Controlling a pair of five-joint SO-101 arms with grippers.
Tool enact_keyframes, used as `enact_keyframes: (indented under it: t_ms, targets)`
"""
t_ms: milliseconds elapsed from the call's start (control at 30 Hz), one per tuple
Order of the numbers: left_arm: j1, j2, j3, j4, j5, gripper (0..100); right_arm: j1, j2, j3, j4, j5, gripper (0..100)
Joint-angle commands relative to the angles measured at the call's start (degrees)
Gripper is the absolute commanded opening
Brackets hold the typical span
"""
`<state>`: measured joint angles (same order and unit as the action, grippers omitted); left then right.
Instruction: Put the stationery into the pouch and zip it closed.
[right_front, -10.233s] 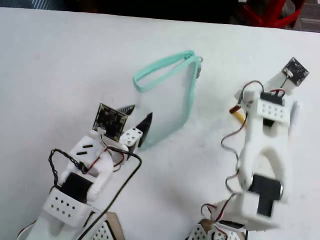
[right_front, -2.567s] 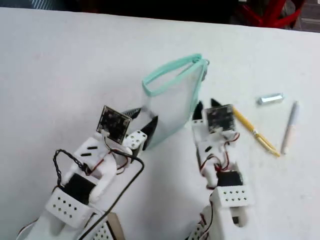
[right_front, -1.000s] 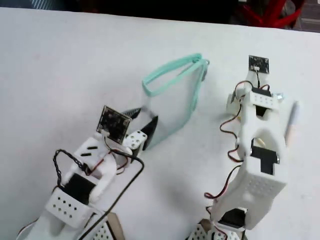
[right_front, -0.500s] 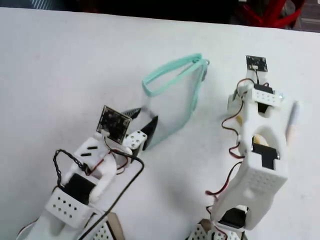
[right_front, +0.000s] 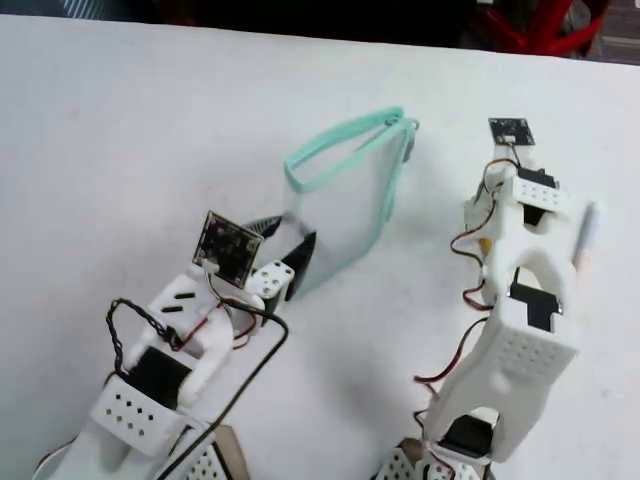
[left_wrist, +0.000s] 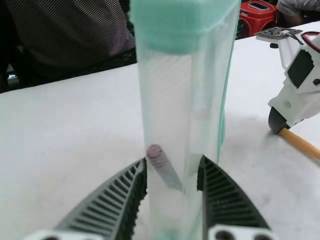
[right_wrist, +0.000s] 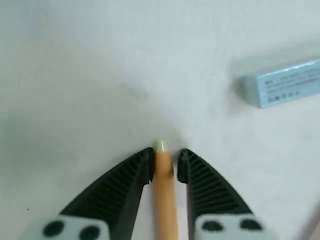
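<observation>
A translucent pouch (right_front: 345, 195) with a teal rim stands upright, its mouth open at the top. My left gripper (right_front: 290, 252) is shut on its lower end. In the left wrist view the two fingers press the pouch (left_wrist: 185, 100) from both sides, and a purplish item (left_wrist: 161, 165) shows inside it. My right arm (right_front: 525, 200) hangs over the table to the right of the pouch. Its gripper (right_wrist: 164, 154) is shut on the tip of a yellow pencil (right_wrist: 165, 200) lying on the table. A short piece of the pencil (right_front: 485, 243) shows beside the arm.
A light blue eraser (right_wrist: 285, 82) lies just beyond the pencil tip. A pale pen (right_front: 585, 228) lies right of the right arm. The left wrist view catches the right arm (left_wrist: 300, 75) and pencil (left_wrist: 300, 144) beside the pouch. White table all around.
The right arm left the pouch side, swung right over the pencil, and in the last second edged a little further right and down. The left arm and the pouch have not moved.
</observation>
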<state>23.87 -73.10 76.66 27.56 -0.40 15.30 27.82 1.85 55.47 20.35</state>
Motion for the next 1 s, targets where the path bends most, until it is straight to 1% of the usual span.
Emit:
enact_keyframes:
  t_ms: [0,267,500,633,767,967]
  targets:
    - [0.57,0.04,-0.26,-1.23,0.18,17,-0.48,0.13,-0.79,-0.57,0.62,2.0]
    - [0.57,-0.13,-0.26,-1.14,0.18,17,-0.22,-0.04,-0.79,-0.57,0.26,1.8]
    - [1.1,-0.22,-0.35,-0.62,0.18,18,2.86,-1.45,-0.88,-0.66,-6.15,1.8]
    - [1.1,-0.31,-2.9,4.04,0.18,21,2.86,-3.38,1.32,-2.77,-7.03,1.8]
    - [0.84,-0.31,-6.86,9.67,0.26,21,2.77,-4.62,3.25,-4.35,-7.03,1.8]
    - [1.1,-0.31,-7.38,10.99,0.26,21,2.59,-4.53,3.52,-4.7,-6.95,1.8]
